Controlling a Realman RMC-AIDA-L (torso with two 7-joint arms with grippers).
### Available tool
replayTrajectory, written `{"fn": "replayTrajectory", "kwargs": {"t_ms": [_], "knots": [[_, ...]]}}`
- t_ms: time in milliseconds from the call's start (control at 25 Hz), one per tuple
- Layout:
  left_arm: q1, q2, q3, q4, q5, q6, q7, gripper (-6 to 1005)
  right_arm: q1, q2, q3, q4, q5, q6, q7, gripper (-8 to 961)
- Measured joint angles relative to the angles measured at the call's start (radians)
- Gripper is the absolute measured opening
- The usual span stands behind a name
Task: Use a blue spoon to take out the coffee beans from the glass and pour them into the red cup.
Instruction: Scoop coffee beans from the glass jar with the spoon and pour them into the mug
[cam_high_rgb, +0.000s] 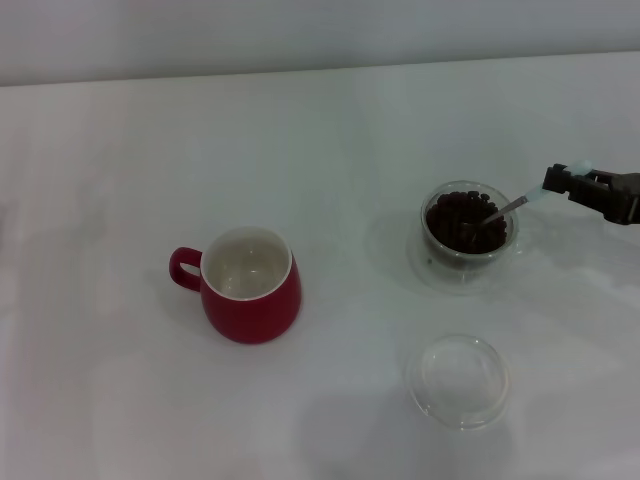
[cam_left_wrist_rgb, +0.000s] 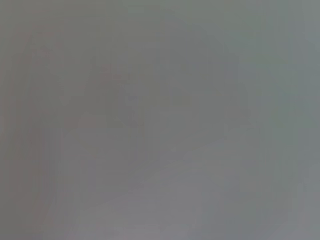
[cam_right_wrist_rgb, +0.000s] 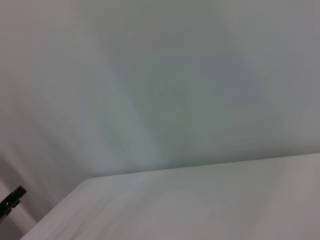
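While the right claw (cam_high_rgb: 562, 180) pinches the blue spoon (cam_high_rgb: 510, 206), bowl among coffee beans (cam_high_rgb: 458, 212) inside the glass (cam_high_rgb: 467, 224), red cup (cam_high_rgb: 250, 285) well apart.

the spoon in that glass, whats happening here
The right gripper holds the blue spoon by its pale handle, jaws closed on it, with the bowl dipped into the coffee beans in the glass. The red cup stands apart to the left, no beans visible inside. A shallow clear dish lies nearer the robot. The left arm isn't visible.
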Motion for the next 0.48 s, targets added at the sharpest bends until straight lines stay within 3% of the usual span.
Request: {"fn": "replayTrajectory", "kwargs": {"t_ms": [480], "knots": [[0.001,0.000,0.000,0.001,-0.002,0.000,0.002,778,0.005,-0.007,-0.040,0.006,0.002,-0.001,0.117,148]]}}
